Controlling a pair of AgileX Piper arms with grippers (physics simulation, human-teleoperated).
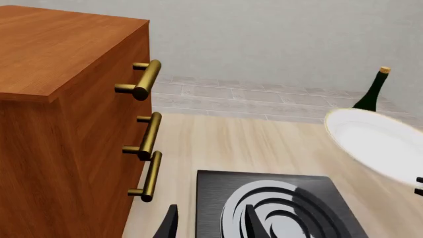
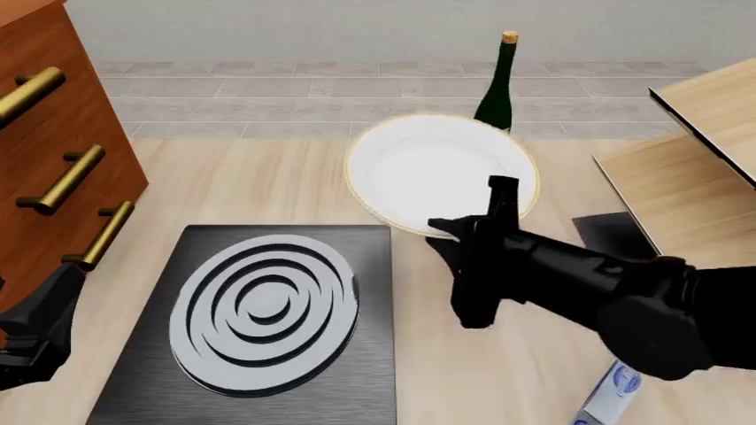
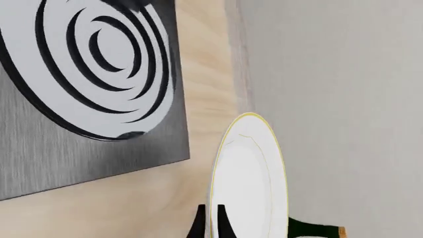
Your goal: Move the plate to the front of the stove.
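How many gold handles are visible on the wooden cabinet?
3. On the cabinet front, stacked: top handle, middle handle, bottom handle. No others show; cabinet parts lie outside the frames.

wood drawer cabinet (image 2: 48, 150) w/ brass handles far left, green wine bottle (image 2: 498, 88) top center, light wood counter (image 2: 296, 177)

- Front camera's high behind the arms, looking forward and down the tabletop (image 2: 296, 177).
- Both wrist cameras sit close in, and all three views catch the stove (image 2: 254, 310) and plate (image 2: 437, 173).
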